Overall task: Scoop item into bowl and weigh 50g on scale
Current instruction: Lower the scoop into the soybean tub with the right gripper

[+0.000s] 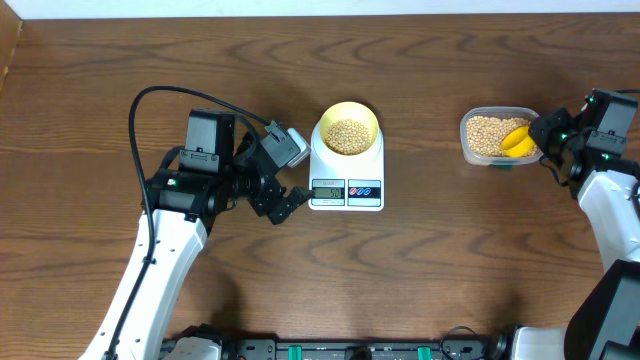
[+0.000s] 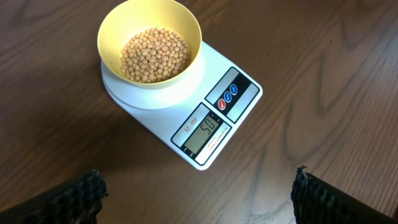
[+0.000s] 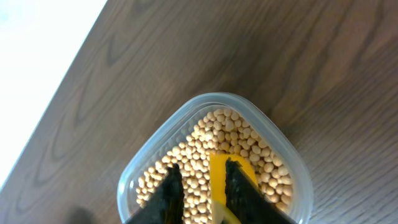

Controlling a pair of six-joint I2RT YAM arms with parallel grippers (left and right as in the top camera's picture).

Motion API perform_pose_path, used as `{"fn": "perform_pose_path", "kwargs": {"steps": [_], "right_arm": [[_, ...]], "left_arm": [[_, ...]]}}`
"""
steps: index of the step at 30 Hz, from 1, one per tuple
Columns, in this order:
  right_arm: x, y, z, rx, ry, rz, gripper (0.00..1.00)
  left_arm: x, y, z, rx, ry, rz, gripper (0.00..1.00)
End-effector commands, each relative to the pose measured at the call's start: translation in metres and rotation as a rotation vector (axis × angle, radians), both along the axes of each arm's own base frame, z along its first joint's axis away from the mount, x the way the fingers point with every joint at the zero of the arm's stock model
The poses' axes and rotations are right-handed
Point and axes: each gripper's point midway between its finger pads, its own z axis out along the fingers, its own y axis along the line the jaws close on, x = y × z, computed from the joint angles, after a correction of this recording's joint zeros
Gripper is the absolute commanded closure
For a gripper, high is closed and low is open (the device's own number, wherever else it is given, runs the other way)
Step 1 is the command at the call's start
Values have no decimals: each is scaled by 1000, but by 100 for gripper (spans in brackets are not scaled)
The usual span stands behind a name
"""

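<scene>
The pale-yellow bowl (image 1: pixel 372 118) (image 2: pixel 112 31) stands on the round platform of the white scale (image 1: pixel 346 200) (image 2: pixel 180 112) and holds a layer of beans (image 1: pixel 347 136) (image 2: pixel 153 55). The scale's display (image 2: pixel 202 130) is lit; its digits look like 50. My left gripper (image 1: pixel 283 192) (image 2: pixel 198 180) hovers wide open just left of the scale, holding nothing. Over the clear tub (image 1: pixel 465 135) (image 3: pixel 143 162) of beans (image 3: pixel 230 130) is my right gripper (image 1: pixel 535 133) (image 3: pixel 200 171). Its jaws stand slightly apart. The yellow scoop (image 1: pixel 517 140) (image 3: pixel 217 168) lies on the beans against the right finger, clear of the left one.
Brown wooden table (image 1: pixel 450 270) all round. The tub sits at the far right, about two hands' widths from the scale. The table's far edge (image 3: pixel 56 93) runs close behind the tub. The left arm's cable (image 1: pixel 160 95) loops above the arm.
</scene>
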Motion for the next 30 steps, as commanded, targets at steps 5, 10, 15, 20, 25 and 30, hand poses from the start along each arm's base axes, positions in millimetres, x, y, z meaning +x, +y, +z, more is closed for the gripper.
{"fn": "perform_pose_path", "kwargs": {"steps": [5,10,15,20,25,30], "right_arm": [[-2,2,-3,-9,9,14,40],[-2,5,-3,-15,8,41,9],[-6,6,-7,-45,33,79,1],[-13,8,-14,-76,72,127,1],[-24,9,-21,-100,125,167,1],[-30,3,-19,-134,143,168,1]], "left_arm": [[-2,0,-4,-3,11,-13,2],[-2,0,-4,-3,10,-13,2],[-2,0,-4,-3,10,-13,2],[-2,0,-4,-3,10,-13,2],[-2,0,-4,-3,10,-13,2],[-2,0,-4,-3,10,-13,2]]}}
